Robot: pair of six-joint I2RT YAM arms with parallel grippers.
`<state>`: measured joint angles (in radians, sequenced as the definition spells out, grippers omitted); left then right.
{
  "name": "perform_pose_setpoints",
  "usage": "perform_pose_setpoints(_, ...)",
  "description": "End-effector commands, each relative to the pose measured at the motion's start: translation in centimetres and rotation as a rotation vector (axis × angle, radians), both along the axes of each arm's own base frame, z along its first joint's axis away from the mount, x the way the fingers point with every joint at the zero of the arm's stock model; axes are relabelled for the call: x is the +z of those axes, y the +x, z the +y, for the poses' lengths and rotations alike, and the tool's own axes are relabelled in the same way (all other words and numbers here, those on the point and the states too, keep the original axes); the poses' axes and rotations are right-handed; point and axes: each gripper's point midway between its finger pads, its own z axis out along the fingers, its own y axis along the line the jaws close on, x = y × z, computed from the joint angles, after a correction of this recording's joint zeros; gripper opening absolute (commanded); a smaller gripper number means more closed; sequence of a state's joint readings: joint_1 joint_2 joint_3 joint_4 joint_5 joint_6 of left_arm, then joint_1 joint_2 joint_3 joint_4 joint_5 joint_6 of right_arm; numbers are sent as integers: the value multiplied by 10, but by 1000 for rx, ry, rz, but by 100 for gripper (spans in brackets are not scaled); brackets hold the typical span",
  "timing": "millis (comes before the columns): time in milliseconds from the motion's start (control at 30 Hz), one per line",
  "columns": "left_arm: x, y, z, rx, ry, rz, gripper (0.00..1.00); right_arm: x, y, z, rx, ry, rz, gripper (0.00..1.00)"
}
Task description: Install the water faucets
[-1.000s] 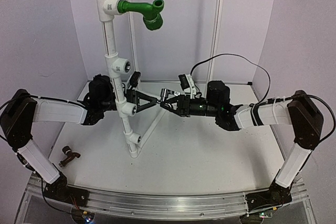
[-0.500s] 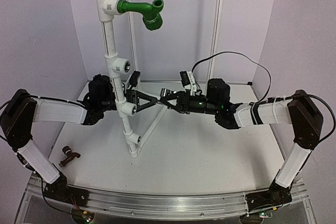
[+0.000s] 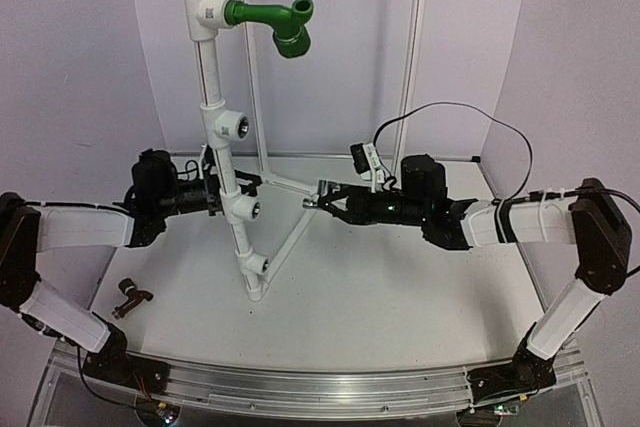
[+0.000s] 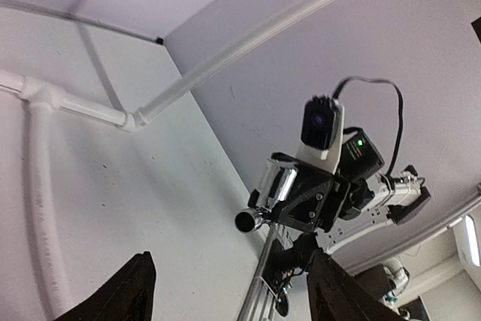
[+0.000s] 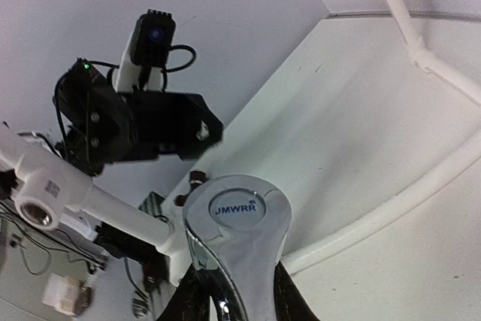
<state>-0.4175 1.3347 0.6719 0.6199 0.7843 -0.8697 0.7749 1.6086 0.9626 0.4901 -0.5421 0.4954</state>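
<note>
One brown tap (image 3: 131, 296) lies on the counter (image 3: 400, 297), near-left of the pipe stand (image 3: 213, 77). Left jaws, spread, sit partly hidden behind that stand. Right of it, right jaws pinch the chrome tap (image 5: 237, 223).

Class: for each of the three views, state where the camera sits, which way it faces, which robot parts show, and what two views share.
Top external: above and behind the bases, looking down at the table and pipe stand; both arms show.
Left wrist: on the left gripper, facing the right gripper holding the chrome faucet; own open fingertips show.
Right wrist: behind the right gripper, facing the left arm; own fingers around the chrome faucet.
Shared: both wrist views show the chrome faucet.
</note>
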Motion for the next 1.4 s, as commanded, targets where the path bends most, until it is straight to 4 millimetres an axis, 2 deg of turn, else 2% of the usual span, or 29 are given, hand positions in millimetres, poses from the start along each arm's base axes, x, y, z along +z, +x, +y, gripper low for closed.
perform_pose_setpoints(0,40,-11,31,109,16,-125,75,44,-28,-13,2,-149,-396,0)
perform_pose_setpoints(100,62,-32,38,100,3,-203,77,63,-54,-16,14,-236,-618,0)
perform_pose_setpoints(267,89,-65,43,59,-41,-291,80,98,-79,-16,29,-311,-860,0)
perform_pose_setpoints(400,111,-88,33,0,-63,-377,80,131,-100,-4,65,-333,-1031,0)
perform_pose_setpoints(533,125,-100,17,-41,-71,-444,80,160,-119,11,108,-337,-1165,0)
perform_pose_setpoints(633,125,-96,10,-44,-57,-455,79,179,-131,22,121,-338,-1264,0)
perform_pose_setpoints(800,128,-91,2,-67,-43,-473,79,194,-137,34,99,-419,-1402,0)
perform_pose_setpoints(967,134,-92,6,-38,-16,-504,79,210,-143,29,91,-414,-1478,0)
perform_pose_setpoints(1100,144,-105,10,-64,-17,-540,80,218,-143,25,75,-429,-1531,0)
perform_pose_setpoints(1233,154,-128,4,-207,-36,-569,80,232,-143,22,53,-436,-1594,0)
perform_pose_setpoints(1367,156,-132,8,-190,-9,-607,80,253,-151,14,38,-387,-1628,0)
